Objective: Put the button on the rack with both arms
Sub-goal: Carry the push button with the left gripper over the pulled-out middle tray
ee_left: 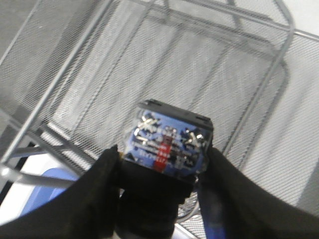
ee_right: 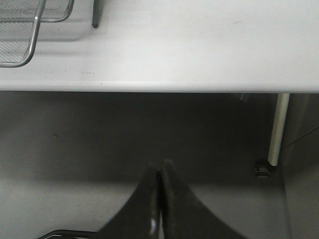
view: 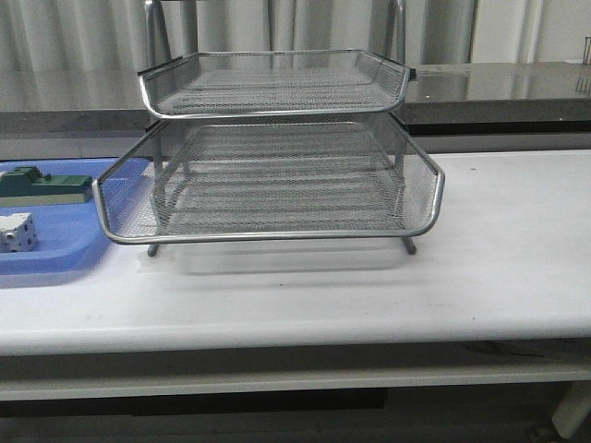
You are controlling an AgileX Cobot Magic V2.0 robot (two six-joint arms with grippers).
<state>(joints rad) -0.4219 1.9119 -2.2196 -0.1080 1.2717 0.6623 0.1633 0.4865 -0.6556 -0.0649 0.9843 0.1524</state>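
Clamped between the two black fingers (ee_left: pixel 99 189) of the left gripper (ee_left: pixel 162 199): the button (ee_left: pixel 167 149), blue end with its metal screws and red mark turned toward the wrist camera, black body below it, red cap out of sight; held above the wire mesh of the rack (ee_left: pixel 209 74), with a strip of blue bin (ee_left: pixel 55 174) showing under the mesh at one edge. Pressed together tip to tip with nothing between them: the fingers of the right gripper (ee_right: pixel 160 169), hanging off the near edge of the white table (ee_right: pixel 199 50), over grey floor, a corner of the rack (ee_right: pixel 30 35) and one of its legs just in view. Seen from the front: the rack (view: pixel 277 185) standing on the table (view: pixel 499 268); just beside it on the left the blue bin (view: pixel 55 258), holding a flat green block (view: pixel 42 185) and a white dotted cube (view: pixel 17 231); neither arm nor button in that view.
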